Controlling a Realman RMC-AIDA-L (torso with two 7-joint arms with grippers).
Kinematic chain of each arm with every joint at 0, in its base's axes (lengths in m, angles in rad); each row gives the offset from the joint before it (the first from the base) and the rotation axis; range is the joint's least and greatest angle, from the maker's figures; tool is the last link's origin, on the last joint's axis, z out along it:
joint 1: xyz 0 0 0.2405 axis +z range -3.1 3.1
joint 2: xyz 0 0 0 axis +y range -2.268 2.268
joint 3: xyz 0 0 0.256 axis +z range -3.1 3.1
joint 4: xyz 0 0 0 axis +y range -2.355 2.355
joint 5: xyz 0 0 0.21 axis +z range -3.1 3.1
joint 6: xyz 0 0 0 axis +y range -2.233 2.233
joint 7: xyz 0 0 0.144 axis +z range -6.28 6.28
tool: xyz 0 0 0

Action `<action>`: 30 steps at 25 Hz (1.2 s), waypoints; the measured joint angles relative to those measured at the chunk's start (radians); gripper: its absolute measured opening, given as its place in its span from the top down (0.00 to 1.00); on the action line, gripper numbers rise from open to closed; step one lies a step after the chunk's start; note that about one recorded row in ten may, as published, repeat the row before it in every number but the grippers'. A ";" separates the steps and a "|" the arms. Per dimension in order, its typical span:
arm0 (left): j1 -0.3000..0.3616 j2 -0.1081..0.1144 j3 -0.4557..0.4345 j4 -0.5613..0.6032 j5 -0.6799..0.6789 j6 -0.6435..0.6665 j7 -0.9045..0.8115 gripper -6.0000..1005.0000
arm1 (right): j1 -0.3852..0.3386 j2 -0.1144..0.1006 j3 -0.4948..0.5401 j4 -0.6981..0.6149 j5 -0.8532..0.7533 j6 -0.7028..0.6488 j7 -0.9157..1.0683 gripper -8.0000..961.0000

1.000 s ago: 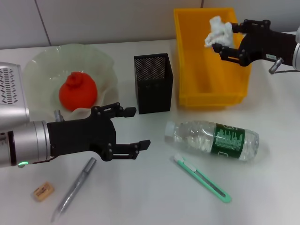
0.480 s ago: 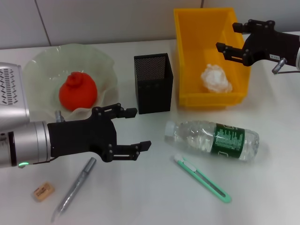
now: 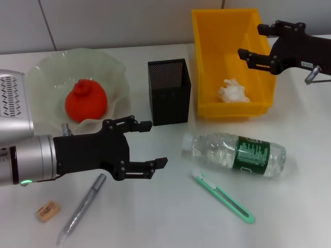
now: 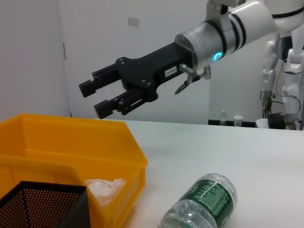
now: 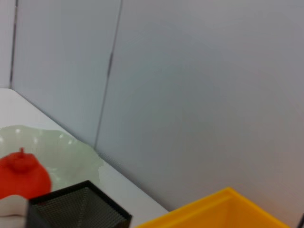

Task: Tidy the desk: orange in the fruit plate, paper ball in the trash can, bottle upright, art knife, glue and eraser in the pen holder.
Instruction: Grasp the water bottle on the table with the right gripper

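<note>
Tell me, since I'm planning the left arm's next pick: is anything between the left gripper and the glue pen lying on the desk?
Nothing visible. The open left gripper hovers just above and beside the glue pen; the eraser lies off to the side, apart from it.

Right gripper point(image 4: 93, 98), fingers point(image 4: 108, 108) apart, hangs above yellow bin point(image 4: 71, 142).

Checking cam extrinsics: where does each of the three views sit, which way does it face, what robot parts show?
Head: high, looking down at desk; both arms show, left gripper open above the pen, right gripper open over yellow bin.
Left wrist: low by the desk, facing across; shows right gripper, bottle, none of its own fingers.
Right wrist: faces the wall; orange, pen holder, no robot parts.
Shared: yellow bin, pen holder in all three.
</note>
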 joint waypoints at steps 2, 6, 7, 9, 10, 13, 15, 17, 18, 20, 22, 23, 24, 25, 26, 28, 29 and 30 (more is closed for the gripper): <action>0.000 0.000 0.000 0.000 0.000 0.000 0.001 0.15 | -0.024 0.001 -0.007 -0.032 0.001 -0.022 0.002 0.26; -0.001 0.000 -0.002 -0.001 0.000 -0.002 0.002 0.15 | -0.072 0.002 -0.033 -0.089 0.001 -0.042 0.010 0.25; -0.003 0.000 -0.003 -0.002 0.000 -0.003 0.003 0.15 | -0.086 0.002 -0.039 -0.103 0.001 -0.046 0.018 0.23; -0.005 0.000 -0.003 -0.003 0.000 -0.004 0.002 0.15 | -0.113 0.002 -0.055 -0.142 0.000 -0.060 0.067 0.18; -0.005 0.000 -0.003 -0.003 0.000 -0.005 0.001 0.15 | -0.113 0.002 -0.055 -0.142 0.000 -0.060 0.067 0.18; -0.007 0.000 -0.001 -0.003 0.000 -0.005 -0.003 0.15 | -0.137 0.001 -0.065 -0.196 -0.039 -0.088 0.157 0.18; -0.008 -0.001 0.000 -0.003 0.000 -0.005 -0.004 0.15 | -0.155 0.002 -0.071 -0.241 -0.077 -0.118 0.219 0.18; -0.009 -0.002 0.000 -0.003 -0.001 -0.005 -0.004 0.15 | -0.172 0.003 -0.082 -0.286 -0.111 -0.147 0.274 0.18; -0.008 -0.002 0.000 -0.003 -0.001 -0.005 -0.004 0.15 | -0.179 0.003 -0.089 -0.310 -0.129 -0.162 0.301 0.18; -0.008 -0.002 0.000 -0.003 -0.001 -0.006 -0.004 0.15 | -0.187 0.003 -0.099 -0.359 -0.183 -0.195 0.374 0.18; -0.006 -0.002 0.000 -0.003 -0.006 -0.006 -0.006 0.15 | -0.190 0.003 -0.105 -0.401 -0.237 -0.229 0.447 0.18; -0.006 -0.002 0.000 -0.003 -0.006 -0.006 -0.006 0.15 | -0.190 0.003 -0.107 -0.425 -0.269 -0.252 0.495 0.18; -0.005 -0.002 0.000 -0.003 -0.009 -0.006 -0.006 0.15 | -0.190 0.003 -0.108 -0.442 -0.287 -0.269 0.527 0.18; -0.003 -0.002 0.000 -0.003 -0.012 -0.005 -0.006 0.15 | -0.190 0.003 -0.108 -0.460 -0.308 -0.287 0.563 0.18; -0.002 -0.002 0.000 -0.002 -0.014 -0.004 -0.005 0.15 | -0.189 0.003 -0.108 -0.472 -0.321 -0.299 0.588 0.18; 0.000 -0.002 0.000 -0.002 -0.019 -0.003 -0.001 0.15 | -0.186 0.003 -0.106 -0.492 -0.349 -0.327 0.630 0.18; 0.000 -0.001 0.000 -0.003 -0.021 -0.004 0.000 0.15 | -0.184 0.002 -0.105 -0.506 -0.366 -0.346 0.649 0.18; 0.000 -0.001 0.000 -0.004 -0.022 -0.005 0.001 0.15 | -0.182 0.002 -0.105 -0.517 -0.380 -0.362 0.663 0.18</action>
